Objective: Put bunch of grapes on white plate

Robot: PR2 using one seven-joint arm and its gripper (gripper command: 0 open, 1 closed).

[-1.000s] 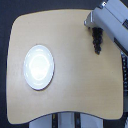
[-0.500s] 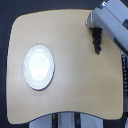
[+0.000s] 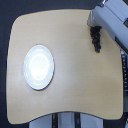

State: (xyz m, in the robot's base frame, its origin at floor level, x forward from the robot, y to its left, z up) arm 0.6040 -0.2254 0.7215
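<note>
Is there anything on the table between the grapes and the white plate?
No. The exterior view shows only bare table between the bunch of grapes and the white plate.

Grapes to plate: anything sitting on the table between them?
Nothing visible. The bunch of grapes hangs at the end effector near the exterior view's upper right; the white plate sits at the left, with only bare wooden table between them.

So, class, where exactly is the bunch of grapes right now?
In the exterior view, the bunch of grapes hangs at the upper right of the wooden table, just below the robot arm, far across from the white plate on the left.
</note>
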